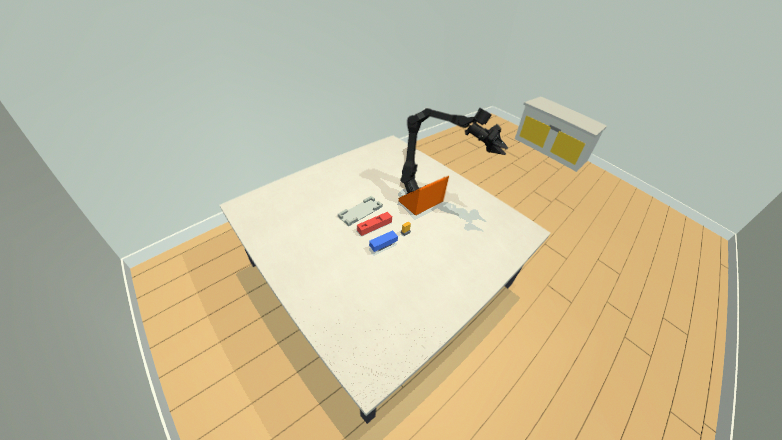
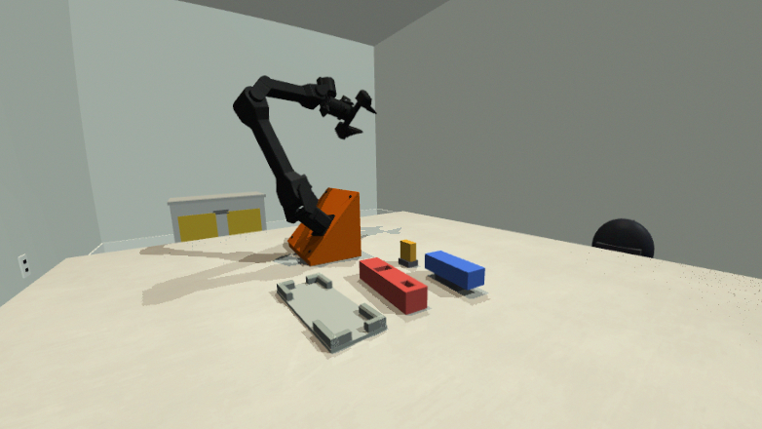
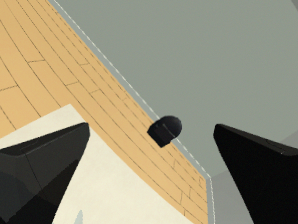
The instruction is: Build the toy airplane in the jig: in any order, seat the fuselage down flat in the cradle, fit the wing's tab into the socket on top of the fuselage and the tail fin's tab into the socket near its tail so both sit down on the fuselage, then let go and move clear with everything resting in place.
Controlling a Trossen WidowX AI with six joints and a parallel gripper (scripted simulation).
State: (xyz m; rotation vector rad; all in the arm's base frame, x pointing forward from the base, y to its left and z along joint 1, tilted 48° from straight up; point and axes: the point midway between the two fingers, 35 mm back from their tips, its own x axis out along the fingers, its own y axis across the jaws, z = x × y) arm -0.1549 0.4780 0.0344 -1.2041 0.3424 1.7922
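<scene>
Red fuselage [image 1: 374, 224] [image 2: 391, 287] shows outside — the wrist view has only the parted hand [image 1: 500, 147] [image 2: 368, 121] [image 3: 152, 129] and surroundings.

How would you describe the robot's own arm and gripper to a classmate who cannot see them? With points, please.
The arm [image 1: 410, 145] [image 2: 272, 146] is matte black, with chunky joints and slim links; no cables are discernible. The gripper [image 1: 505, 149] [image 2: 368, 122] [image 3: 152, 129] is black too, its two fingers tapering to narrow tips.

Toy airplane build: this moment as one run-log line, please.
claw: open, nothing held | red fuselage: beside jig | blue wing, yellow fin: unfitted
</scene>
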